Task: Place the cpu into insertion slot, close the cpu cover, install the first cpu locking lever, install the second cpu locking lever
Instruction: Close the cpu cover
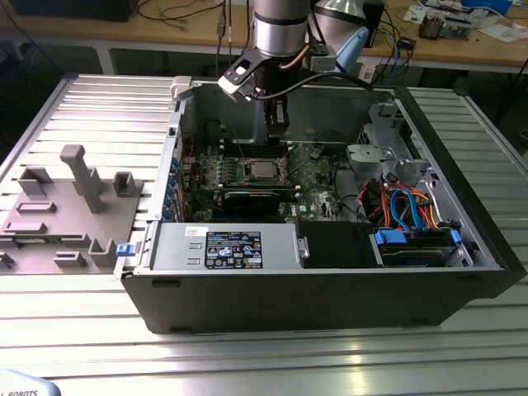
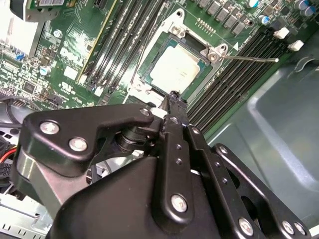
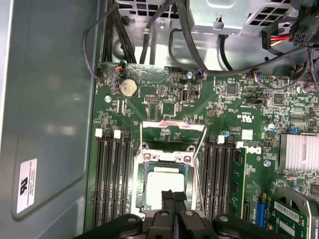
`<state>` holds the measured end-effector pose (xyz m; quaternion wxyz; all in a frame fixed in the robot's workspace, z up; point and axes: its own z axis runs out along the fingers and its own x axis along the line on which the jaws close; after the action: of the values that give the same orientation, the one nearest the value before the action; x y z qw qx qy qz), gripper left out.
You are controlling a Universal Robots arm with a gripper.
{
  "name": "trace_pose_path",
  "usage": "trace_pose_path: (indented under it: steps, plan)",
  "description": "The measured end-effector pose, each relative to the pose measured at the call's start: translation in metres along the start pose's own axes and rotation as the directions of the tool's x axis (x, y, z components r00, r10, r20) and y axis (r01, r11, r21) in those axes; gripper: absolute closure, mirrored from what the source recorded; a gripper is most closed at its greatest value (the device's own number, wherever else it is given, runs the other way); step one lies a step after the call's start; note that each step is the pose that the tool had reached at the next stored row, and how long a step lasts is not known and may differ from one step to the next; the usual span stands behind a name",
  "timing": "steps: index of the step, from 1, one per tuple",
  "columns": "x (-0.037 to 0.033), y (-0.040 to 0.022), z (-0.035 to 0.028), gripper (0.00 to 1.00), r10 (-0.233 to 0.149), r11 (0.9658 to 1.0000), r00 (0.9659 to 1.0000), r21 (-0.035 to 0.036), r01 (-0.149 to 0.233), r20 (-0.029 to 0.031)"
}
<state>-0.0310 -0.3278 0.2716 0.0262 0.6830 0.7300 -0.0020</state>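
Your hand is closed, its fingers pressed together with nothing between them. That posture suits pushing or hooking a part, not carrying one. In the upper middle of the exterior view it reaches down from the arm into the open case, which sits on the ribbed surface. In both wrist views the tip hovers at the edge of the slot, close over the board. Whether it touches anything cannot be told.

The cpu lies flat in the slot, silver top up and square with the rim, so placement looks done. The cover appears to stand raised, open off it, but that is a judgement, not a certainty.

One lever and the other lever show as thin rods standing clear on either side of the slot, between it and the memory slots. Neither looks latched, which would explain the hand's position at the slot's edge.
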Motion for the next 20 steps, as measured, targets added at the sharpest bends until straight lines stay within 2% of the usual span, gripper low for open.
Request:
trace_pose_path:
  steps: [20]
  plan:
    - [-0.0009,0.0138,0.0005,0.89,0.0,1.0,1.0,0.0003,0.0,0.0]
